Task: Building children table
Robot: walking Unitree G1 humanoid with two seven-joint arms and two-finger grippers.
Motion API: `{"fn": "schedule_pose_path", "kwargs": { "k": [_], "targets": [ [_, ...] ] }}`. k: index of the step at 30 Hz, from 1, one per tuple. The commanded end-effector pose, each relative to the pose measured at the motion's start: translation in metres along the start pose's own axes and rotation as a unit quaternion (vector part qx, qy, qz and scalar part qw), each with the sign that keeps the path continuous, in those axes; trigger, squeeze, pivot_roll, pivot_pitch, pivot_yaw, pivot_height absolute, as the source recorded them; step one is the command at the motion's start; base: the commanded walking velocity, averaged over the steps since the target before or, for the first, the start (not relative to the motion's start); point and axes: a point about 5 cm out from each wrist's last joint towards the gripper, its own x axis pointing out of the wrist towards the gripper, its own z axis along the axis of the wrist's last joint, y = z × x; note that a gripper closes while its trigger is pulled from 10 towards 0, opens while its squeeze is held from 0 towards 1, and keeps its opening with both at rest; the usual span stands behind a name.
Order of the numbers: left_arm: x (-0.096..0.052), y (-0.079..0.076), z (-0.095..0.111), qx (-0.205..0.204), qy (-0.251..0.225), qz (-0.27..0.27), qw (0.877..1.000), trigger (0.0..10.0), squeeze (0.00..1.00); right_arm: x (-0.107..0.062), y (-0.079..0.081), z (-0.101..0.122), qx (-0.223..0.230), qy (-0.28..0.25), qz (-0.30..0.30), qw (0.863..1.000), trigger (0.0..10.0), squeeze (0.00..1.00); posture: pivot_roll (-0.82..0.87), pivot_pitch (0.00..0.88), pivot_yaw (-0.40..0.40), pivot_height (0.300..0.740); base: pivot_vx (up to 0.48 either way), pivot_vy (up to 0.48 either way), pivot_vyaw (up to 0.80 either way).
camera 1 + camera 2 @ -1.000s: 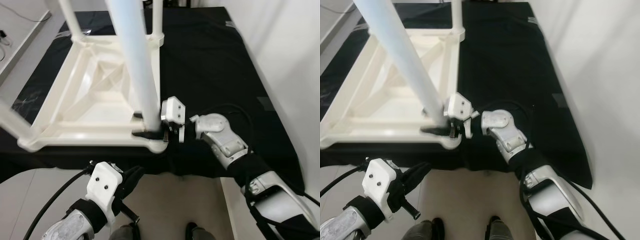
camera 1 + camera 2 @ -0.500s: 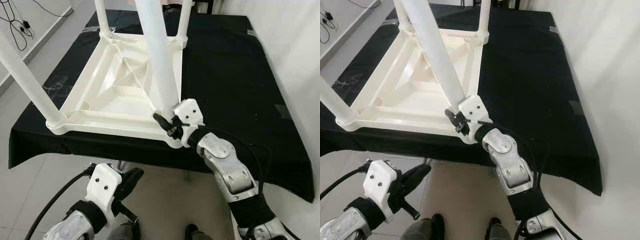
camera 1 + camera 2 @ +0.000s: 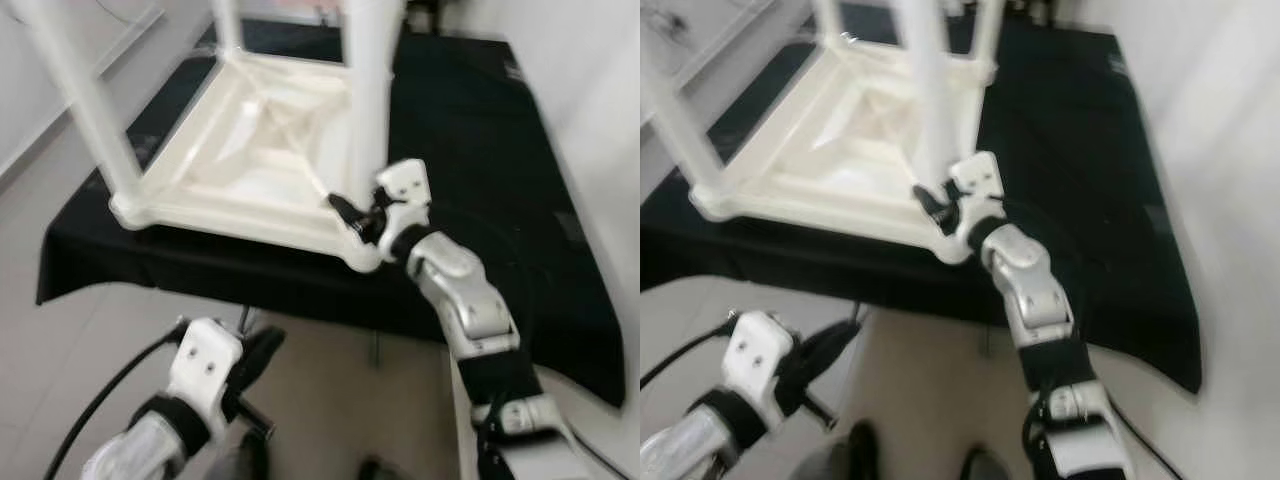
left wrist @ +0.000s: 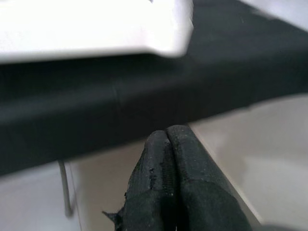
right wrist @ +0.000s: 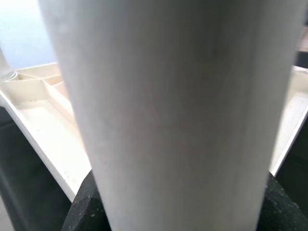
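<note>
The white children's table (image 3: 250, 150) lies upside down on the black-draped counter (image 3: 470, 120), in the upper middle of the left eye view, its ribbed underside facing up and its legs rising out of the corners. The relation that matters is at the near right corner: the table leg (image 3: 368, 100) there stands upright, its long axis running from the corner socket straight up out of the top of the frame, and the right claw (image 3: 358, 216) sits right at its foot, just right of centre. The right wrist view has that pale leg (image 5: 168, 115) standing close between the two black fingers (image 5: 84, 207), one pad on each side, so the right claw appears to be pinching the leg low down, near where it meets the frame.

The left claw (image 3: 255, 355) hangs low in the lower left of the frame, below the counter's front edge and well apart from the table; in the left wrist view its fingers (image 4: 166, 183) are pressed together on nothing.

The right arm is plainly the nearer one. Any seating or twisting of this leg would have to run along its vertical axis, down into the corner socket.
</note>
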Motion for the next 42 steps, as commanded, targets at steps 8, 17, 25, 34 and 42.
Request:
{"fn": "schedule_pose_path", "kwargs": {
  "k": [8, 17, 25, 34, 42],
  "targets": [
    [0.0, 0.001, 0.0, 0.008, 0.002, -0.002, 1.0, 10.0, 0.0, 0.005, 0.021, -0.005, -0.145, -0.007, 0.166, 0.975, 10.0, 0.0, 0.04, 0.257, -0.01, 0.74, 0.0, 0.0, 0.0],
    [0.0, 0.001, 0.001, 0.006, 0.002, -0.003, 1.0, 10.0, 0.0, -0.001, 0.028, -0.009, -0.177, 0.001, 0.299, 0.938, 10.0, 0.0, 0.04, 0.264, -0.001, 0.74, 0.0, 0.0, 0.0],
    [0.001, 0.0, 0.001, 0.006, 0.0, -0.005, 1.0, 10.0, 0.0, 0.02, 0.019, 0.006, -0.15, -0.035, 0.288, 0.945, 10.0, 0.0, 0.05, 0.265, -0.008, 0.74, 0.0, 0.0, 0.0],
    [0.001, -0.001, 0.003, 0.005, -0.003, -0.001, 1.0, 10.0, 0.0, 0.03, 0.01, 0.028, -0.013, -0.105, 0.286, 0.952, 10.0, 0.0, 0.05, 0.269, -0.012, 0.74, 0.0, 0.0, 0.0],
    [0.0, -0.002, 0.004, 0.004, -0.003, -0.002, 1.0, 10.0, 0.0, 0.026, 0.018, 0.024, -0.016, -0.098, 0.377, 0.921, 10.0, 0.0, 0.05, 0.275, -0.014, 0.74, 0.0, 0.0, 0.0]
  ]
}}
